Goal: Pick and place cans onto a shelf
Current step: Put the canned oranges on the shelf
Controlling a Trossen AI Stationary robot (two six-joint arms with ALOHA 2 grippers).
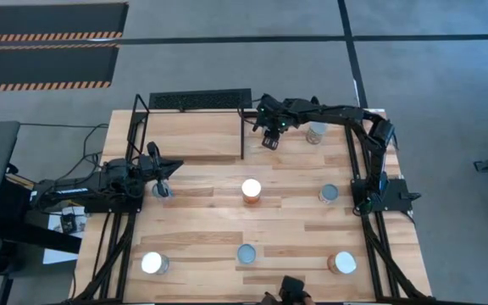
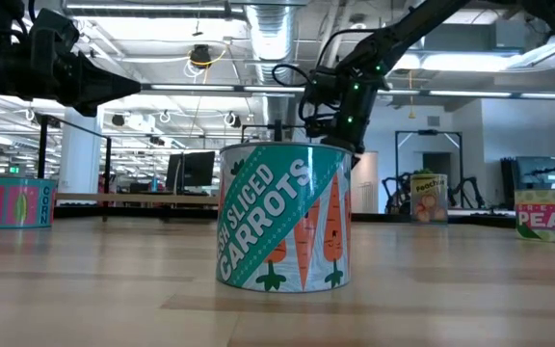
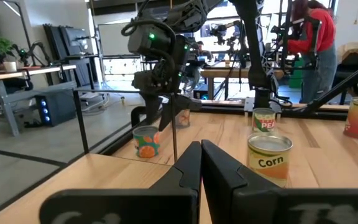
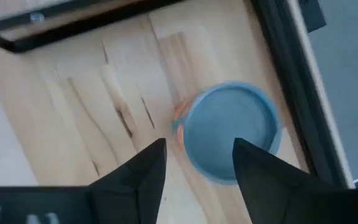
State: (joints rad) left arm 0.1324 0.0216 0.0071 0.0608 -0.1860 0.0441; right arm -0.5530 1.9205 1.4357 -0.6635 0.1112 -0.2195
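surface (image 1: 269,237): light wood, black rod frames along its left and right edges.

shelf (image 1: 195,135): small light-wood board in a thin black frame, at the far edge toward the left corner; nothing visible on it.

cans: one with a bright top (image 1: 251,190) at the surface's middle; one (image 1: 329,194) near the right edge; one (image 1: 316,132) by the far right corner; three along the near edge, at the left (image 1: 152,263), the middle (image 1: 246,253) and the right (image 1: 342,263); one (image 1: 164,191) just beside the left gripper. labels read in the low view: sliced carrots (image 2: 285,215), corn (image 2: 16,201), peas (image 2: 549,214).

right gripper (image 1: 270,137): reached across the far edge, just beside the shelf's right end, fingers half open and empty; in its wrist view a blue-topped can (image 4: 230,131) lay beyond the fingertips.

left gripper (image 1: 156,165): near the left edge, fingers closed together, holding nothing.

person: in a red top (image 3: 312,37), in the room behind.
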